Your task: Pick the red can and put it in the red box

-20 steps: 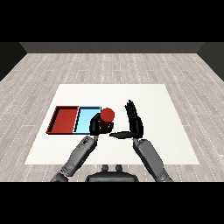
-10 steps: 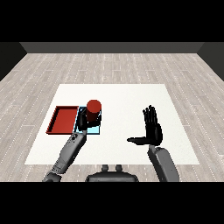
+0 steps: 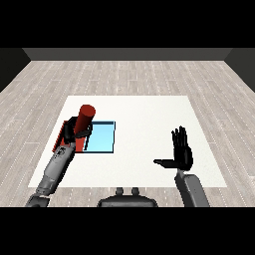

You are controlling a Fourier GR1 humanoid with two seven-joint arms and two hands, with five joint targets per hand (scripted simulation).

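Note:
The red can (image 3: 84, 119) is held tilted in my left hand (image 3: 81, 134), whose fingers curl round its lower part. Can and hand are over the red tray (image 3: 63, 133), which they mostly hide; only its left rim and part of its floor at the front right show. The light blue tray (image 3: 102, 137) lies just to the right of it. My right hand (image 3: 181, 151) is raised at the right side of the table, fingers straight and thumb out, holding nothing.
The white table (image 3: 144, 114) spreads behind and between the hands. Grey wooden floor surrounds it. My left forearm (image 3: 56, 169) runs up from the lower left corner.
My left hand has carried the red can leftward, from the light blue tray to over the red tray. My right hand has withdrawn to the right and down.

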